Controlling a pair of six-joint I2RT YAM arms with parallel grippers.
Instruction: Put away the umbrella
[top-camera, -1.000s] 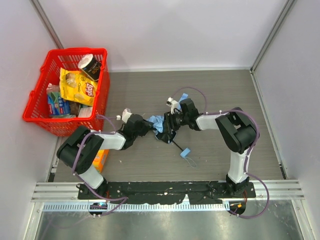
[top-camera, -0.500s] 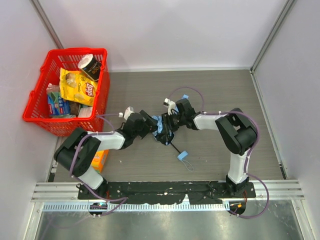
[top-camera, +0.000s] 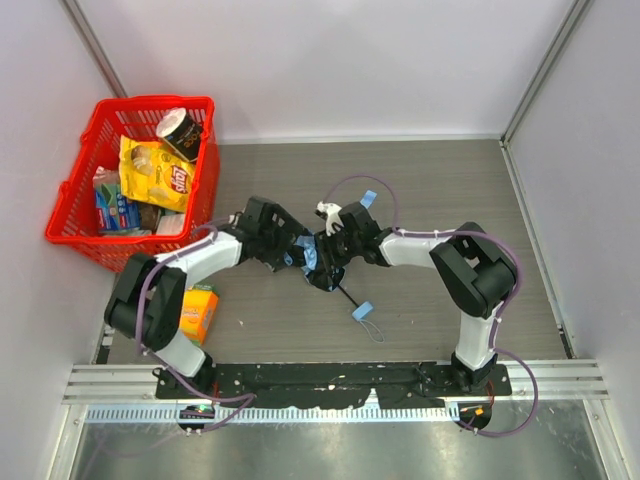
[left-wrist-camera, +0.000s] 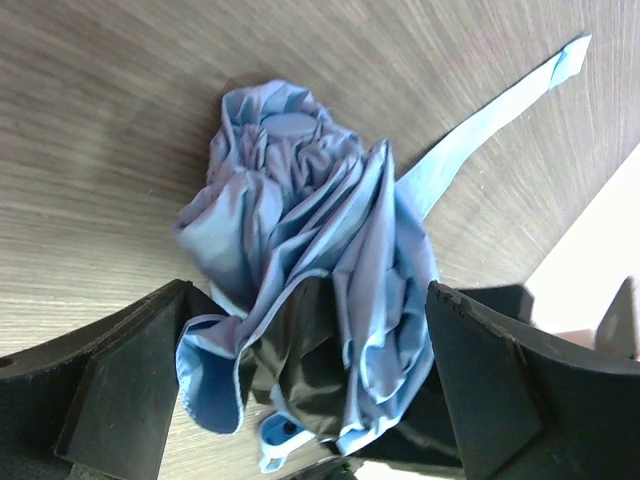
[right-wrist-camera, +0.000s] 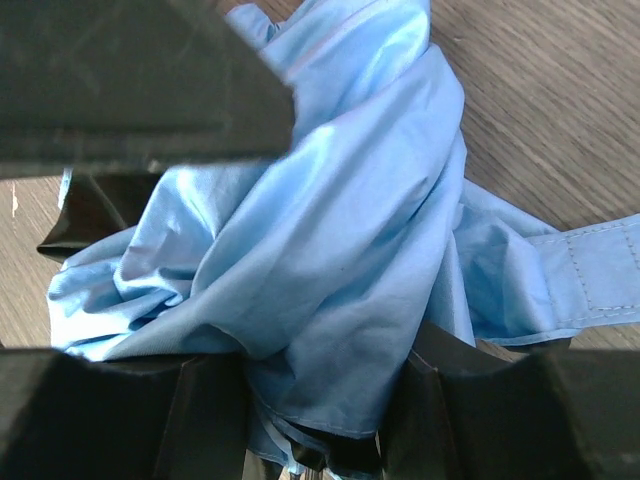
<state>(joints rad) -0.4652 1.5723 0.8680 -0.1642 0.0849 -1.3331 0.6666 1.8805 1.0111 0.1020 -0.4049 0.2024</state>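
Note:
The umbrella (top-camera: 309, 256) lies as a crumpled light-blue bundle at mid-table, between my two grippers. Its thin black shaft (top-camera: 346, 293) runs toward the near right and ends at a blue strap loop (top-camera: 364, 312). My left gripper (top-camera: 293, 252) stands wide open at the bundle's left side. In the left wrist view the umbrella's cloth (left-wrist-camera: 300, 220) bulges between the spread fingers (left-wrist-camera: 130, 390), unpinched. My right gripper (top-camera: 323, 262) comes in from the right and is shut on the umbrella cloth (right-wrist-camera: 330, 230), which fills the gap between its fingers (right-wrist-camera: 470, 410).
A red basket (top-camera: 205, 150) with snack bags and a dark can stands at the back left. An orange box (top-camera: 200, 312) lies beside the left arm near the front edge. White walls close in the table on three sides.
My left gripper has gone from nearly shut to wide open, letting go of the cloth, and its wrist swung toward the back. The right gripper kept holding the umbrella in place.

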